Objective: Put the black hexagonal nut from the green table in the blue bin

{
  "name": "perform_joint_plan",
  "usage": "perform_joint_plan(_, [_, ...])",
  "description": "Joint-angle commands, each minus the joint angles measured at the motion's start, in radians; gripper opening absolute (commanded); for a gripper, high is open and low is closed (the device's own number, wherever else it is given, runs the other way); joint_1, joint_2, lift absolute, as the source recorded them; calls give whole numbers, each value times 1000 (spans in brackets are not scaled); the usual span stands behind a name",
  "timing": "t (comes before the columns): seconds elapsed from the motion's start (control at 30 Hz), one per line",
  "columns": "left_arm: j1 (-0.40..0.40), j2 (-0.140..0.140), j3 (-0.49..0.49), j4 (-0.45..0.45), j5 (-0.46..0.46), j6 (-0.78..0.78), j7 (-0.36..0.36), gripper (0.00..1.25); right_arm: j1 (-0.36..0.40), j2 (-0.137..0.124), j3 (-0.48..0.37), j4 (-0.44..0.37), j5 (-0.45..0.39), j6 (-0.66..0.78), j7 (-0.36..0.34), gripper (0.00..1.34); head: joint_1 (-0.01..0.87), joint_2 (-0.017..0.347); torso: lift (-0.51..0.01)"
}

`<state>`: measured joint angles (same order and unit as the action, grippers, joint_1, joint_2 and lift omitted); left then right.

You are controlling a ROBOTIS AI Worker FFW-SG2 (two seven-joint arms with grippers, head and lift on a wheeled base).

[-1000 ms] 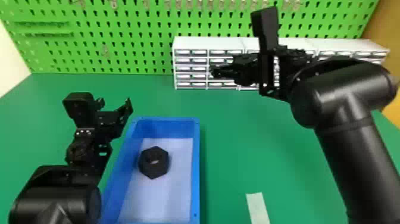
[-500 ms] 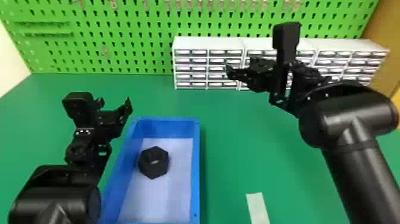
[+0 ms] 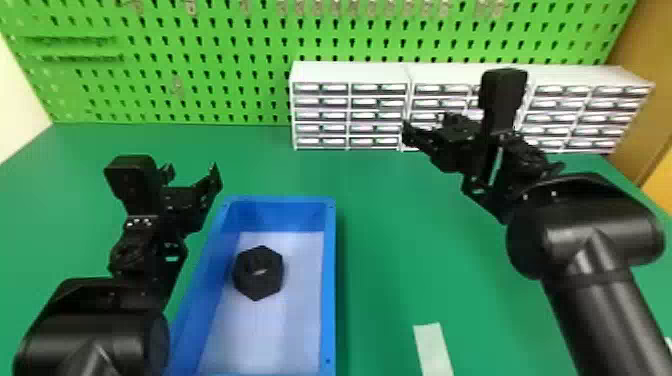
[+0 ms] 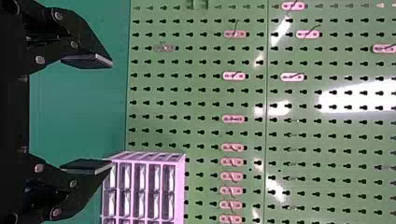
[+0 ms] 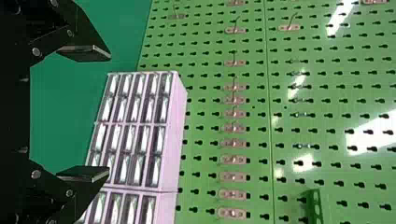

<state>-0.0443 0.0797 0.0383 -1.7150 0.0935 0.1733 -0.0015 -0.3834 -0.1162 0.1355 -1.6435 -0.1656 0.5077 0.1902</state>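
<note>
Green table (image 3: pixel 390 210), nut (image 3: pixel 255 286) in bin (image 3: pixel 328 280), left claw (image 3: pixel 192 173) apart

One hexagonal nut (image 3: pixel 258 275) lay inside one blue bin (image 3: pixel 328 300), one left gripper (image 3: pixel 192 172) left of it, one right gripper (image 3: pixel 427 127) and one pale strip (image 3: pixel 433 347) right, three drawer cabinets (image 3: pixel 350 115) behind, one green table (image 3: pixel 375 215) beneath

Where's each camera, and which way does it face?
Head view: on the head, looking forward and down at the blue bin and nut; left arm and right arm show.
Left wrist view: on that wrist, facing the pegboard; left gripper shows.
Right wrist view: on that wrist, facing drawers and pegboard; right gripper shows.
All share pegboard and drawers.
</note>
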Motion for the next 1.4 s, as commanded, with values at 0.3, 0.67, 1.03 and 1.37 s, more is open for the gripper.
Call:
perform_joint_plan(0.3, [1, 0, 2, -1, 2, 0, 0, 762, 100, 33, -30, 50, 34, -190, -98, 928, 686, 51, -96])
perform_joint_plan(0.67, [3, 0, 0, -1, 3, 0, 0, 762, 147, 50, -51, 88, 40, -301, -130, 930, 686, 51, -96])
perform_joint_plan(1.03, [6, 0, -2, -1, 5, 0, 0, 762, 182, 50, -62, 108, 46, -365, -152, 928, 686, 51, -96])
perform_joint_plan(1.37, [3, 0, -6, -1, 5, 0, 0, 762, 206, 52, -62, 114, 44, -420, -193, 928, 686, 51, -96])
